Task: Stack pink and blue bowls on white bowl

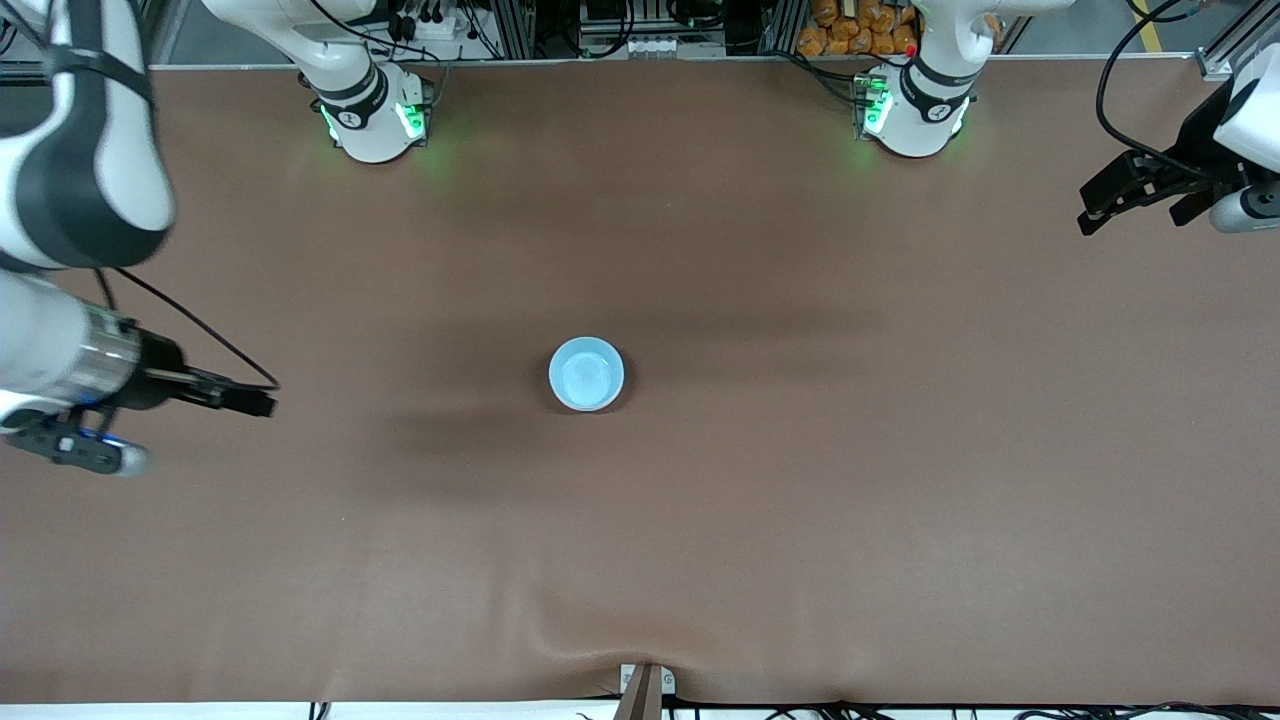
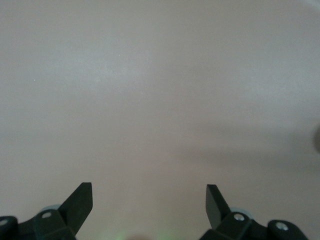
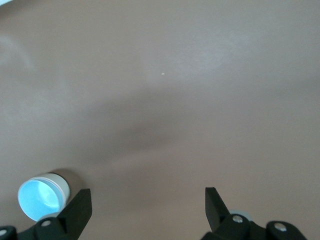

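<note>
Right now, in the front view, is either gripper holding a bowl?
No. The left gripper and right gripper both hang open and empty at the table's ends, while the blue bowl sits mid-table.

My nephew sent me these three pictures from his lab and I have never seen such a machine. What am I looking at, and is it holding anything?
These are two robot arms bolted along one edge of a brown table. The large picture looks down from a high camera facing them. The other two come from small cameras on each arm's wrist, looking past that arm's own two black fingers. In the middle of the table stands a blue bowl; in the right wrist view its outside looks whitish, so it may sit in another bowl. The left gripper and the right gripper are both open and empty, each over bare table near its own end.
</note>
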Tool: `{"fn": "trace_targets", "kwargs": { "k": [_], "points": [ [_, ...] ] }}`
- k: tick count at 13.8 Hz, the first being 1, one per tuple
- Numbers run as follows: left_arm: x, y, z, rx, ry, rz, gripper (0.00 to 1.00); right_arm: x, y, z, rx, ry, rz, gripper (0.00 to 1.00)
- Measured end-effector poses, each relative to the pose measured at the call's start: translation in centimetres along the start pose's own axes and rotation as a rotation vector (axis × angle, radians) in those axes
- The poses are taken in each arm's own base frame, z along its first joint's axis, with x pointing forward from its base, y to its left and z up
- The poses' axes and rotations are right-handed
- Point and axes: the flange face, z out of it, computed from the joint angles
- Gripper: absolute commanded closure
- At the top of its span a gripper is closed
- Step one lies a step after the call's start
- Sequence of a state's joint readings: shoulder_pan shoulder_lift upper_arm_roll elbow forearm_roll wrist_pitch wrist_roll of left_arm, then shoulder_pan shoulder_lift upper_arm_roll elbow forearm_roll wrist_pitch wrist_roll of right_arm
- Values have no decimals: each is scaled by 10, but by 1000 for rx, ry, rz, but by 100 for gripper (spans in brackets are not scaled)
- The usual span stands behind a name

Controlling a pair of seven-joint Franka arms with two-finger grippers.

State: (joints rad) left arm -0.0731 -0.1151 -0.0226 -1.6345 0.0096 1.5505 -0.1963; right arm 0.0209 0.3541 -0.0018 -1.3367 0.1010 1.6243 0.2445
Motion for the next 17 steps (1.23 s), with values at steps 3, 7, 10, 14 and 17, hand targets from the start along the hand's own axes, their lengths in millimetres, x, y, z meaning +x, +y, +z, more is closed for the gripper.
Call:
{"fn": "trace_targets", "kwargs": {
  "k": [3, 7, 10, 14, 17],
  "points": [
    [2, 0, -4, -4, 18, 0, 0, -9, 17, -24, -21, 9, -90, 0],
    [6, 1, -7, -6, 27, 0, 0, -32, 18, -57, -54, -23, -126, 0],
    [8, 1, -6, -6, 26, 0, 0, -61, 20, -107, -45, 40, -131, 0],
    [8, 1, -6, -6, 27, 0, 0, -90, 25, -124, -42, 58, -133, 0],
    [8, 2, -6, -6, 27, 0, 0, -102, 28, -114, -41, 70, -137, 0]
  ]
}}
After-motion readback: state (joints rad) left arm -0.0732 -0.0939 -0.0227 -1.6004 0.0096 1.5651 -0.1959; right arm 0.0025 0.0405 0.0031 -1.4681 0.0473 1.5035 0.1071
